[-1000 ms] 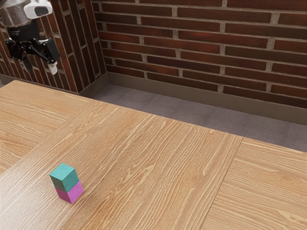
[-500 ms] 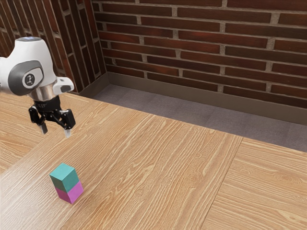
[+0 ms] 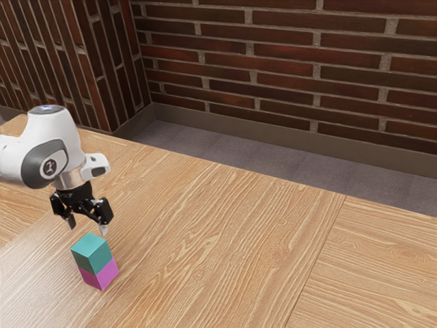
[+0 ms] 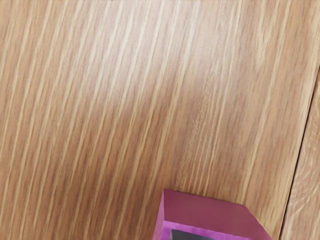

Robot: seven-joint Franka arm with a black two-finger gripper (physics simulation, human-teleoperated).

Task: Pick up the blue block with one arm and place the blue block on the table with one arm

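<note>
So in the exterior view the gripper [image 3: 87, 227] has its fingers spread and empty just above the blue block [image 3: 93, 254], which sits on the pink block [image 3: 102, 275] on the table [image 3: 225, 239]. Looks light and stiff, maybe a bit slick, so I'd pinch opposite sides, mid-height. Wrist view has the pink block close under the hand, so don't grab too low.

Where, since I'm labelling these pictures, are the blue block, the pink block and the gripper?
Blue block [image 3: 91, 243]: exterior view, on its top face.
Pink block [image 3: 108, 273]: exterior view, on a side face.
Gripper [image 3: 87, 228]: exterior view, midway between its fingertips.
</note>
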